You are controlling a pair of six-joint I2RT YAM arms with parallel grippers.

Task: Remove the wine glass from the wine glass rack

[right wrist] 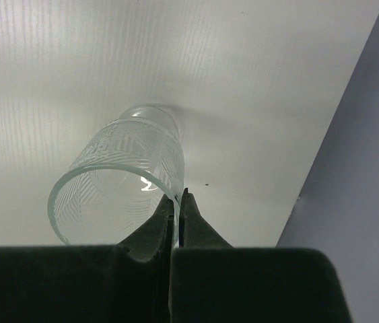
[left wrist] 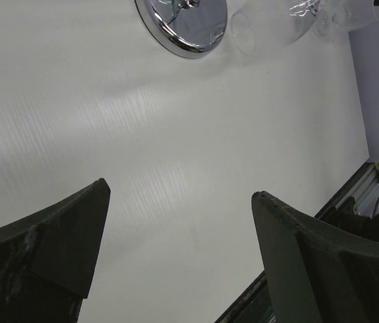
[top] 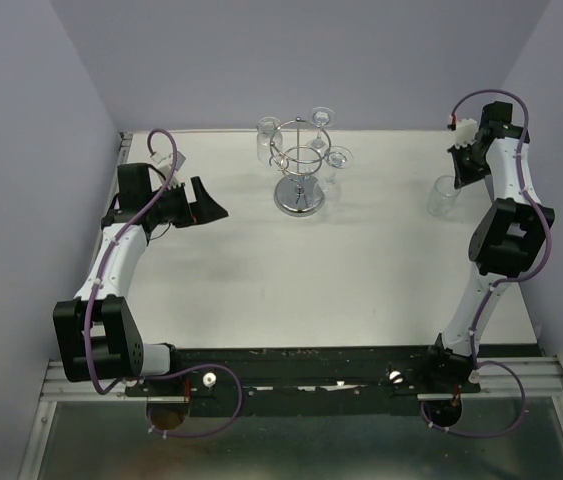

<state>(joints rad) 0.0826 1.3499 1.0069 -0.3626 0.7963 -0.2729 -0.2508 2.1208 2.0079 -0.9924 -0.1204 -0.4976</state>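
My left gripper (top: 211,206) stands wide open over the table (top: 261,285), left of the wine glass rack (top: 299,170), where wine glasses (top: 269,138) hang. My right gripper (right wrist: 178,196) is closed, its tips pinching a patterned tumbler (right wrist: 125,182) at its rim.

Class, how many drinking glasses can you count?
4: three glasses around the rack: back-left, back, right; one tumbler far right. Others may be hidden.

In my left wrist view, the rack (left wrist: 184,28) is cut off at the top edge, so only its round base shows. The glasses (left wrist: 270,25) beside the rack are cut off there too, and too see-through to count.
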